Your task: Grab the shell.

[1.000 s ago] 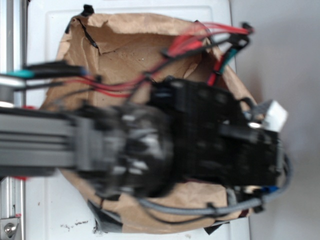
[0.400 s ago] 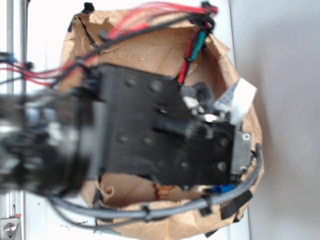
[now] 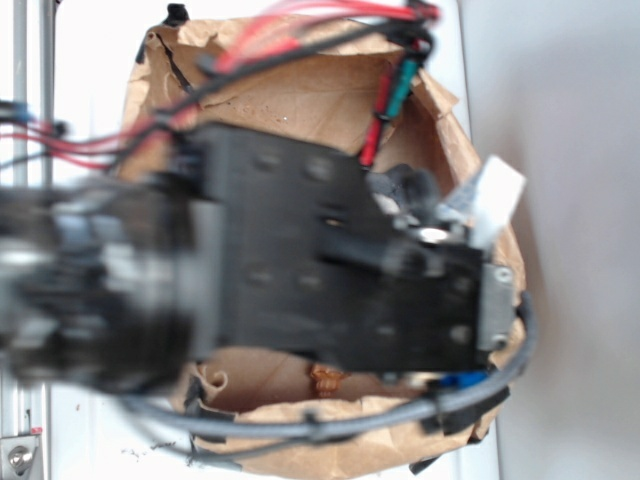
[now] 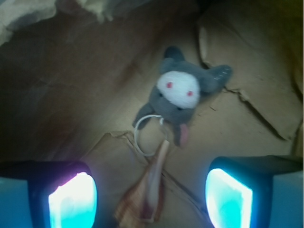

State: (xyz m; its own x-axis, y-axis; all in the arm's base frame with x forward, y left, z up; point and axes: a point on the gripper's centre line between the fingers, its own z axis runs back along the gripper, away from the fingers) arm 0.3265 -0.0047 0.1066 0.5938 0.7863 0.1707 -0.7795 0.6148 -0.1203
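A black robot arm [image 3: 330, 270], blurred, fills most of the overhead view, reaching over an open brown paper bag [image 3: 290, 90] that lies on a white desk [image 3: 80, 60]. Red, black and grey cables [image 3: 300, 40] loop around the arm. Since a second ago the arm has swung from the bag's right side toward its middle; over the last fraction of a second it has barely shifted, edging slightly right. A small orange piece of the shell [image 3: 325, 380] shows just below the arm, near the bag's lower edge.

The wrist view looks down into the bag's creased brown floor. The pincer [image 4: 152, 199] is spread wide, its two glowing blue-white fingertips [image 4: 73, 202] at the bottom left and bottom right with nothing between them touching either. The shell [image 4: 149, 190], slender and orange-tan with a pale inner strip, lies in the gap between the fingertips, its narrow end pointing up toward a grey plush animal [image 4: 180, 97] with a white face and red nostrils. A white string loop [image 4: 145, 135] lies where the plush and the shell's tip meet.
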